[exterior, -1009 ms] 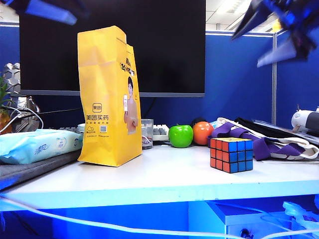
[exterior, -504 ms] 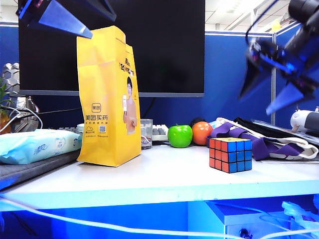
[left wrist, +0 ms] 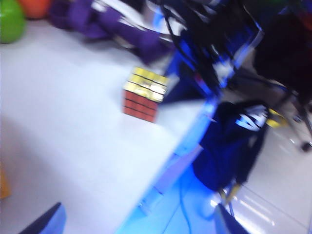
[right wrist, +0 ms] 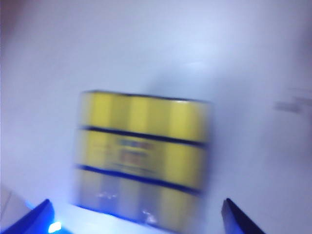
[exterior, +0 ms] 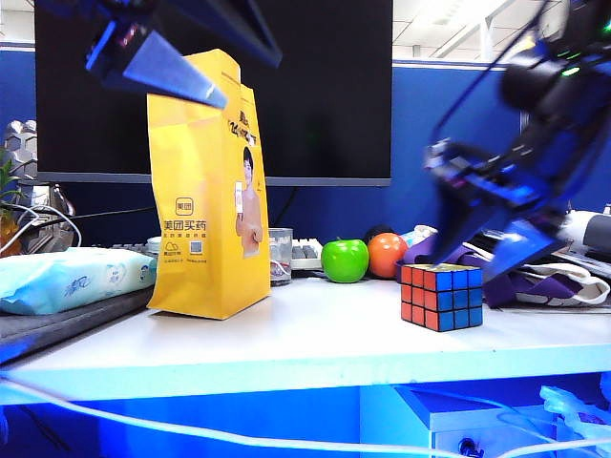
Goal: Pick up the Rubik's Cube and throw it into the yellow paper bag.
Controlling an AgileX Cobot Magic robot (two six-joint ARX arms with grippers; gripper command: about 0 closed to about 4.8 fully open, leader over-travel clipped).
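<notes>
Two grippers in play. Left gripper point(exterior: 205, 59), upper left of the exterior frame, hangs over the top of the tall yellow paper bag point(exterior: 205, 191) with jaws spread and nothing between them. Small red, blue and orange Rubik's Cube point(exterior: 442, 297) sits on the white table point(exterior: 286, 343), right of centre, well apart from the bag, in front of a green apple point(exterior: 346, 260) and an orange fruit point(exterior: 388, 254). Right gripper point(exterior: 482, 253) is just above the cube, jaws wide apart, empty.

Doing it well, likely: centre the cube point(right wrist: 141, 161) between the fingers, square to its flat faces, lower fully, then close.

Versus earlier frames: right gripper has dropped from the upper right corner down to the cube; left gripper has moved right over the bag; cube and bag unmoved.
</notes>
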